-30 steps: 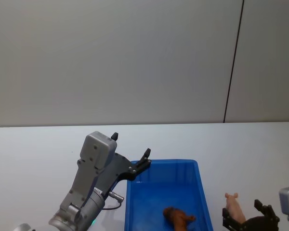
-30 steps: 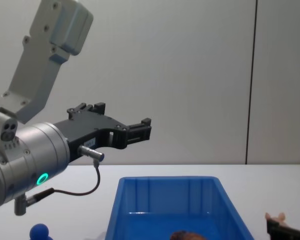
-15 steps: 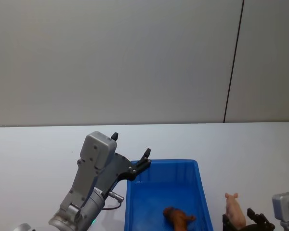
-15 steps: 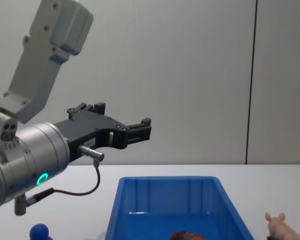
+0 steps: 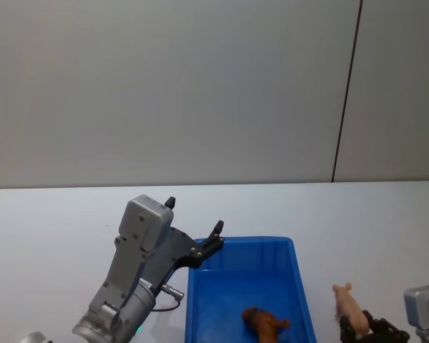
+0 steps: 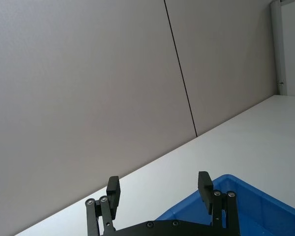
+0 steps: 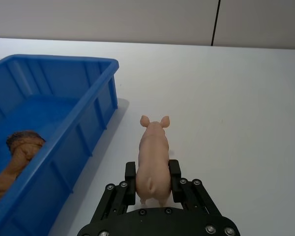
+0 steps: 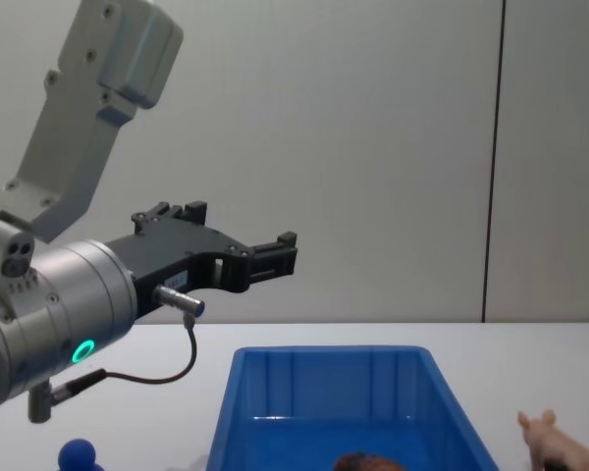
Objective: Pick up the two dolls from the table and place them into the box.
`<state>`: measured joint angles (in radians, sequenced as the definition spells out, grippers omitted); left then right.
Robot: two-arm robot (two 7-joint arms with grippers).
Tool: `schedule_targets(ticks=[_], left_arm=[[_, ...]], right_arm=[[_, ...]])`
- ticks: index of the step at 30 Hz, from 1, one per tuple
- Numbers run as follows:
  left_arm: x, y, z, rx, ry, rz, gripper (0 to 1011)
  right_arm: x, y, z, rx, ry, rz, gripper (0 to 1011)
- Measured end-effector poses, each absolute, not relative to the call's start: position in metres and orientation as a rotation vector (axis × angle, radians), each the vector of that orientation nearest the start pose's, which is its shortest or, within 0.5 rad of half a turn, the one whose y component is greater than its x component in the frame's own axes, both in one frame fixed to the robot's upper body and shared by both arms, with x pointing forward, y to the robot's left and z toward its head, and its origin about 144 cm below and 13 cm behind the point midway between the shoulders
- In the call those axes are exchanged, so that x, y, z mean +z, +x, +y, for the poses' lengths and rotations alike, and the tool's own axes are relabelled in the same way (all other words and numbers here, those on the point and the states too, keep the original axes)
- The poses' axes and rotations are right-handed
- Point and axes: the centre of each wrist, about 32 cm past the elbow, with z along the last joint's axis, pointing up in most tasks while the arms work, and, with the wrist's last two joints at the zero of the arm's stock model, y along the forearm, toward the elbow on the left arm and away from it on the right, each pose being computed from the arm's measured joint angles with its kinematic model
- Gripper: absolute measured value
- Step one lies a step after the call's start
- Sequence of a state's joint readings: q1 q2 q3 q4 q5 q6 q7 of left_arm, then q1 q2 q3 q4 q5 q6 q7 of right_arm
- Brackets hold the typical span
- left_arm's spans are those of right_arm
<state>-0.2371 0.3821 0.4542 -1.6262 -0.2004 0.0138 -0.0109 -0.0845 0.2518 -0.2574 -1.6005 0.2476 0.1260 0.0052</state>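
— How many dolls do you count, and where are they?

— Two. The pink pig (image 7: 154, 156) is on the white table (image 7: 246, 98), to the right of the box and near its long wall, with a bare strip of table between them. The brown doll (image 5: 266, 321) lies on the floor of the box, at the end nearest me.

— Which way does the pig point?

— Its snout and both ears point away from me, toward the far wall (image 5: 200, 93). It is back-up, and its long axis runs front to back, about parallel with the box's long side. I cannot tell whether its feet touch the table, because my own fingers hide them.

— And the boxes?

— There is one blue box (image 7: 64, 60) with ribbed walls, and only the brown doll is in it.

— What are your grippers doing?

— My right gripper (image 7: 152, 174) has the pig by the hindquarters, one black finger pressed to each flank, and the front half sticks out past the fingertips. My left gripper (image 6: 159, 183) hangs in the air over the box's far-left corner (well above the rim), its two fingers spread wide with nothing between them.
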Motion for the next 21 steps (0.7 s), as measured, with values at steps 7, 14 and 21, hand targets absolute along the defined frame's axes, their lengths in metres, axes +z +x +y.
schedule_targets(ticks=[7,14,21], left_arm=[[1.204,0.492,0.198,1.124,0.061,-0.268,1001],[1.204,0.492,0.198,1.124,0.061,-0.268,1001],[1.204,0.492,0.198,1.124,0.061,-0.268,1001]], right_arm=[[1.123,0.421,-0.218,-1.302,-0.159,0.138,379],[1.135,0.423,-0.218,-1.277,-0.116,0.096,380],[1.149,0.433,-0.215,-1.205,-0.054,0.071,379]])
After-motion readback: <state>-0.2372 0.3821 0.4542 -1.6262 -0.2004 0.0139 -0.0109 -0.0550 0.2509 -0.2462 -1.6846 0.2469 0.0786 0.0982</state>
